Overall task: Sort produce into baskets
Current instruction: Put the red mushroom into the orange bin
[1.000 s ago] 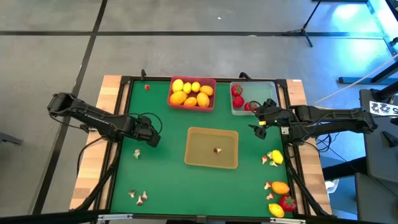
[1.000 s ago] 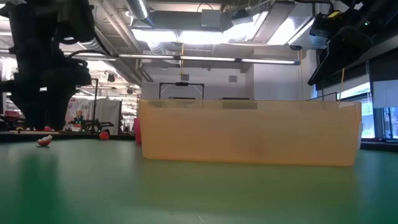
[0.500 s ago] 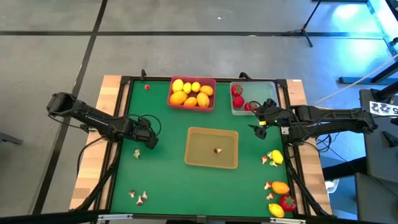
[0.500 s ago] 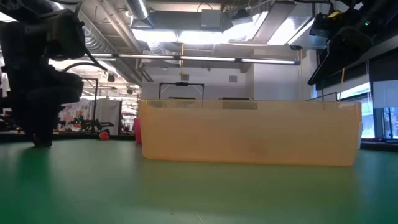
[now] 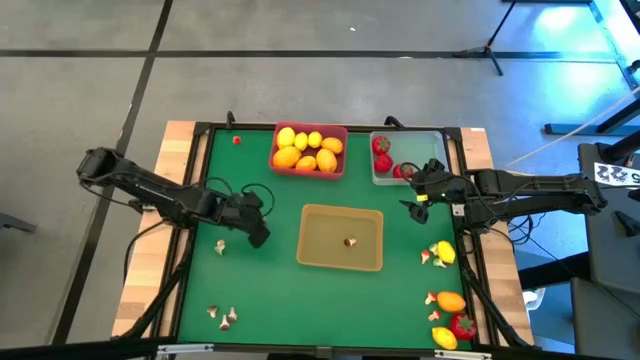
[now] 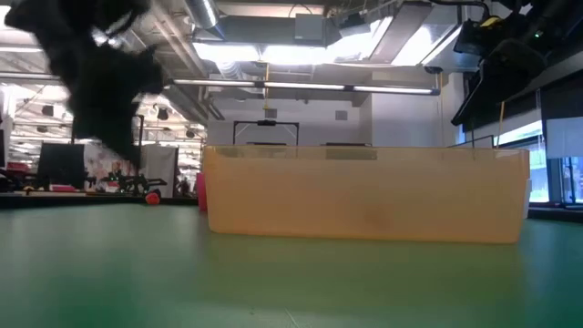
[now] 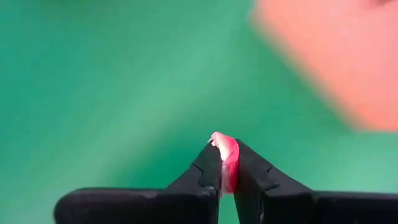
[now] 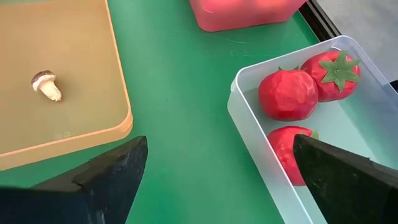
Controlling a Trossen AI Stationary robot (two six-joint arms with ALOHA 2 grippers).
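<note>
My left gripper hangs above the green mat just left of the tan basket, shut on a small pinkish-white mushroom bit. In the low view it is a dark blur high above the mat. My right gripper waits open at the near edge of the clear basket, which holds red fruits. The pink-red basket holds yellow and orange lemons. One mushroom lies on the tan basket's floor. My left gripper pinches the mushroom bit between its two fingertips. The bit's pale end sticks out a little past the tips. The bit is lifted clear of the mat.
Loose produce lies along the mat's right near side and near right corner. Mushroom bits lie at the left and near left. A small red piece sits at the far left.
My left gripper went down onto a mushroom bit lying on the mat, then rose and moved toward the table's right, closer to the tan basket. The bit is gone from the mat and is lifted in the gripper.
</note>
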